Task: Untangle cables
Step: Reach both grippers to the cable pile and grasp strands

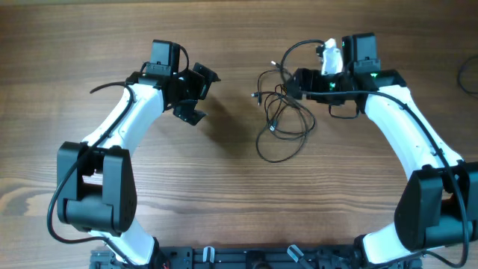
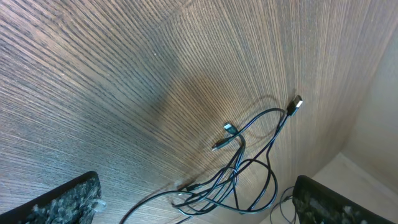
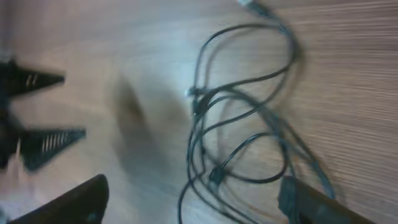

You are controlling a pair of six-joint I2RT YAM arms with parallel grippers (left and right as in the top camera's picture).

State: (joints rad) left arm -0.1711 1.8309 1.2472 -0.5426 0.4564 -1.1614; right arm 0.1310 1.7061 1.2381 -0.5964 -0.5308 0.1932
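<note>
Your desk [image 1: 224,202] was one broad sheet of brown wood-grain laminate, matte, with streaks running side to side in the overhead view. Both arms reached in over it from the near edge, the left arm [image 1: 123,127] and the right arm [image 1: 403,127]. Each had smooth white shells and black joints. A thicker black wire [image 1: 302,43] arched off the right arm's wrist, close above the top of the tangle, and from overhead it ran in among the thin strands.

The left fingers [image 1: 199,95] stood wide apart and held nothing, well to the left of the cables with bare desk between. From the right wrist camera they showed as black wedges with ribbed inner faces. The right fingers [image 1: 295,84] were also spread wide and held nothing. They hung at the upper right edge of the tangle. Their own wrist view was blurred, but it showed strands lying on the desk between the two dark tips. You could not tell from it whether either tip touched a strand.

The cables [image 1: 278,104] lay on the desk a little right of centre. They were very thin, glossy black cords, looped over each other in a loose knot, with one large loop sagging toward the near edge. Small plugs [image 2: 297,103] ended the strands, and the one nearest the knot showed a pale metal tip.
</note>
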